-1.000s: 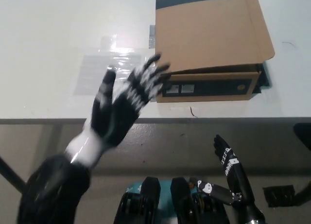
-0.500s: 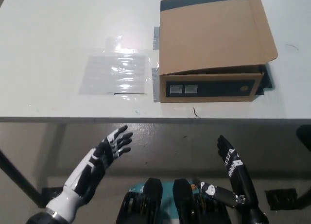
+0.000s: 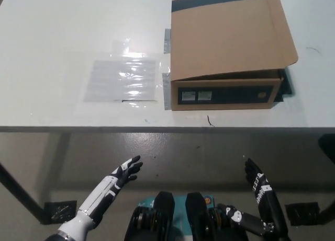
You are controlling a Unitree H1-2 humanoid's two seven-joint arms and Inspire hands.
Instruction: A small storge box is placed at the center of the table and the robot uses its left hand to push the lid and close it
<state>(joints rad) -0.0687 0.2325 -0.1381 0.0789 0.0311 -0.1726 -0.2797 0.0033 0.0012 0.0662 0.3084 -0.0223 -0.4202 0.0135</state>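
**A:** What is happening to the storage box [image 3: 226,50] right now?

**B:** It is sitting on the white surface [image 3: 63,37], right of centre in the head view, and nothing is touching it. Its brown cardboard lid [image 3: 230,34] is lying down over the body, with the front edge riding slightly above the dark front panel, so a thin gap is showing there. I am judging the lid to be closed, or very nearly so.

**A:** Where is the left robot hand?

**B:** The left robot hand [image 3: 124,174] is hanging below the near edge of the surface, at the lower left, well apart from the box. Its fingers are spread apart and holding nothing. A second ago it was raised over the surface with its fingertips right at the box's left front corner; half a second ago it was already dropping below the edge, and now it is sitting lower still and closer to the robot's body.

**A:** And the other one?

**B:** The right robot hand [image 3: 259,184] is resting low at the lower right, fingers apart, also empty. It is barely shifting between frames.

**A:** Is anything else lying nearby?

**B:** A clear plastic sheet [image 3: 123,80] is lying flat just left of the box.

**A:** So what does the change mean?

**B:** The pulling away is suggesting the push is finished and the arm is retreating. Whether the lid is fully seated, I cannot tell.
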